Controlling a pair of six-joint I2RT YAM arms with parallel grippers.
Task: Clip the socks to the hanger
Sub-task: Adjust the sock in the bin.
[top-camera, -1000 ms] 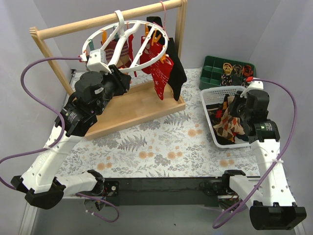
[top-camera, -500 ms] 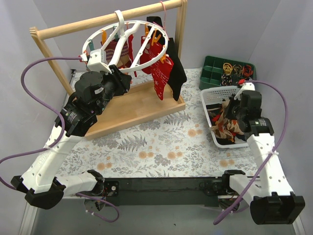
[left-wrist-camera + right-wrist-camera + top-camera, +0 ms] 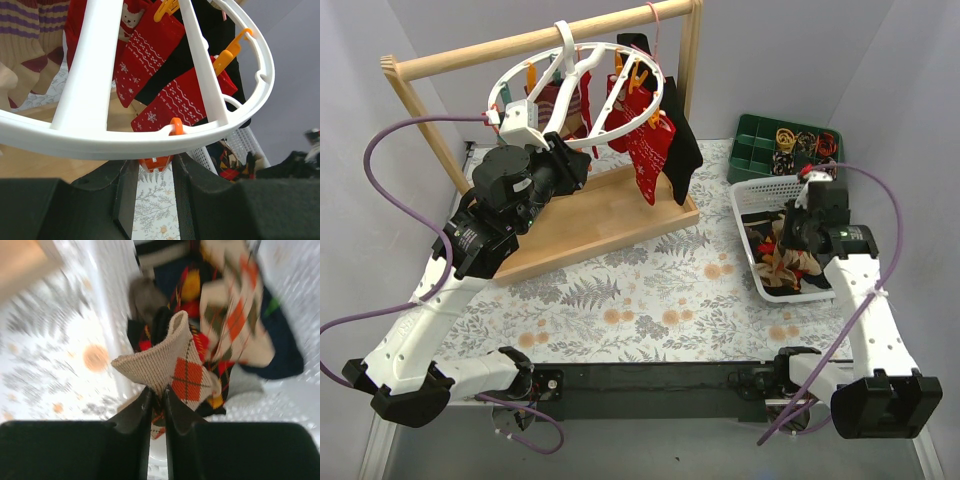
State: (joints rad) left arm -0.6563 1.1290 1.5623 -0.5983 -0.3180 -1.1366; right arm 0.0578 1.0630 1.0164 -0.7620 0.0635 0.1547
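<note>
The round white hanger [image 3: 653, 98] hangs by its hook from the wooden rail, with red Christmas-print socks [image 3: 650, 150] clipped to it. My left gripper [image 3: 570, 156] reaches up under the ring [image 3: 100, 145]. Its jaws press both sides of an orange clip [image 3: 156, 162] on the rim. My right gripper [image 3: 790, 243] hangs over the white basket [image 3: 760, 188], shut on the folded cuff of a cream and orange argyle sock [image 3: 175, 365]. More argyle socks [image 3: 235, 310] lie below it in the basket.
The wooden rail frame [image 3: 540, 40] stands on a wood base [image 3: 600, 215] at the back left. A black garment [image 3: 683, 140] and a pink wire hanger [image 3: 653, 20] also hang from the rail. A green tray [image 3: 760, 145] sits behind the basket. Floral cloth [image 3: 650, 300] covers the table.
My right gripper has moved lower over the basket, holding the argyle sock. The left arm and hanger have not moved.
</note>
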